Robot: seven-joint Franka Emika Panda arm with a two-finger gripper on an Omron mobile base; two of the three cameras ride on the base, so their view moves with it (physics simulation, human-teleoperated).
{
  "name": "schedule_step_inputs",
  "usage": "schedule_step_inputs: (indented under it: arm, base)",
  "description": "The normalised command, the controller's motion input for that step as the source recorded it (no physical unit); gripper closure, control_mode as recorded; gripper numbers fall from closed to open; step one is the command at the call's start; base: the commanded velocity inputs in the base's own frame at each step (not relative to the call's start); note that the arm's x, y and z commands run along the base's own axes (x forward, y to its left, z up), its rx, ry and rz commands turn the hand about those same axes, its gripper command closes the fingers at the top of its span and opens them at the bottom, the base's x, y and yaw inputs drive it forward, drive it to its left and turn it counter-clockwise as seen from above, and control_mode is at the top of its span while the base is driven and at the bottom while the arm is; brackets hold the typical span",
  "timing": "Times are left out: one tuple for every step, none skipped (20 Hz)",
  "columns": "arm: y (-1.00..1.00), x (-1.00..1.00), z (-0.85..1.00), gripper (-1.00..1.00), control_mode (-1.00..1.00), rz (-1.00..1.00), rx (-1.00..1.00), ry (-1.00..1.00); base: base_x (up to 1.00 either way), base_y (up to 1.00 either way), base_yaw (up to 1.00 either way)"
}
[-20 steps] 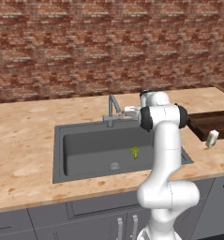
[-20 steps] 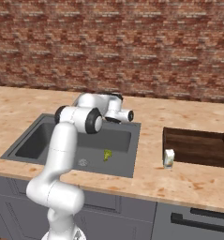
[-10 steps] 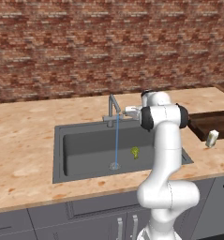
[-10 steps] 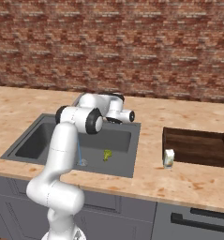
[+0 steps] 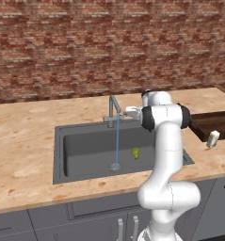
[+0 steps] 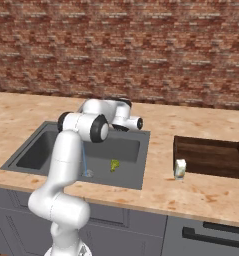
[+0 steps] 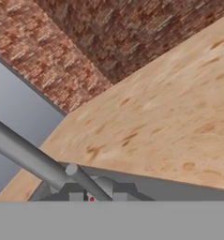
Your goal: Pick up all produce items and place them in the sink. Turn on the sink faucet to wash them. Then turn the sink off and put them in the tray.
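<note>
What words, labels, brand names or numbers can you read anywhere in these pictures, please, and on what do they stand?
None can be read.
Small pale carton beside the tray: no legible print; too small to tell.
Faucet, sink, counter, brick wall: no markings visible.

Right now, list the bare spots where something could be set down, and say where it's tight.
Free: the counter left of the sink; the strip between the sink and the tray, up to the carton; the tray's inside. Tight: behind the sink, where the faucet and the tool meet, and the basin floor around the broccoli and the running water.
</note>
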Motion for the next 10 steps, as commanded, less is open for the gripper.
schedule_step_inputs:
  arm:
    - [0.1, 0.0, 0.06, 1.0, -1.0, 0.0, -0.04, -0.06]
    - [0.11, 0.0, 0.1, 1.0, -1.0, 0.01, -0.05, -0.08]
    - [0.16, 0.0, 0.12, 1.0, -1.0, 0.02, -0.05, -0.1]
    - [0.21, 0.03, 0.12, 1.0, -1.0, 0.04, -0.06, -0.1]
    - [0.22, 0.05, 0.11, 1.0, -1.0, 0.04, -0.05, -0.1]
    - [0.26, 0.07, 0.09, 1.0, -1.0, 0.05, -0.06, -0.1]
    - [0.33, 0.11, 0.09, 1.0, -1.0, 0.06, -0.06, -0.1]
    - [0.34, 0.13, 0.11, 1.0, -1.0, 0.07, -0.05, -0.1]
    - [0.35, 0.13, 0.12, 1.0, -1.0, 0.09, -0.06, -0.11]
    - [0.38, 0.13, 0.16, 1.0, -1.0, 0.1, -0.06, -0.12]
  base:
    - [0.0, 0.0, 0.0]
    - [0.0, 0.0, 0.0]
    - [0.0, 0.0, 0.0]
    - [0.0, 0.0, 0.0]
    - [0.0, 0.0, 0.0]
    - [0.0, 0.0, 0.0]
    - [0.0, 0.0, 0.0]
    - [0.0, 0.0, 0.0]
    - [0.0, 0.0, 0.0]
    - [0.0, 0.0, 0.0]
